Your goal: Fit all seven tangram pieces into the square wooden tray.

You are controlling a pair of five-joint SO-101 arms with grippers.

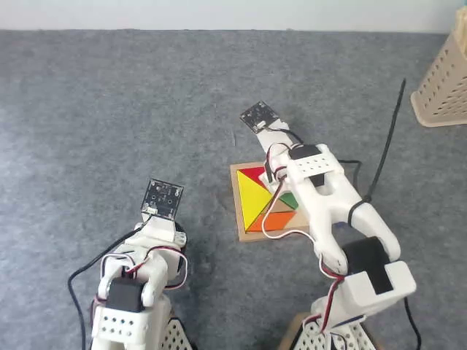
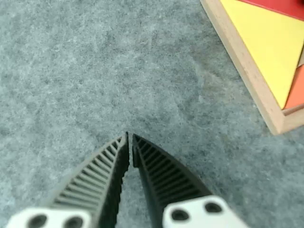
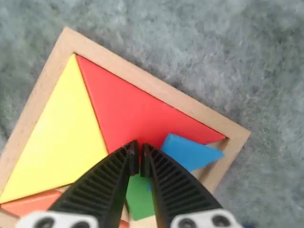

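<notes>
My right hand [image 3: 138, 145] is pressed together with nothing between the fingers. Its tips sit over the inner point of the red triangle [image 3: 137, 114]; I cannot tell whether they touch it. Just beside them lies the blue piece [image 3: 190, 152]. Its long axis runs from my fingertips out toward a corner of the tray [image 3: 47, 78], with the narrow tip aimed at that corner and a sliver of bare wood next to it. A green piece [image 3: 137, 197] lies under my fingers. The red triangle's long side lies along one rim. The yellow triangle [image 3: 61, 137] lays its long side along the adjoining rim and points toward the middle, with an orange piece [image 3: 28, 204] next to it. My left hand [image 2: 129, 137] is also pressed together, low over the grey bench [image 1: 109, 109], near the tray but apart from it.
</notes>
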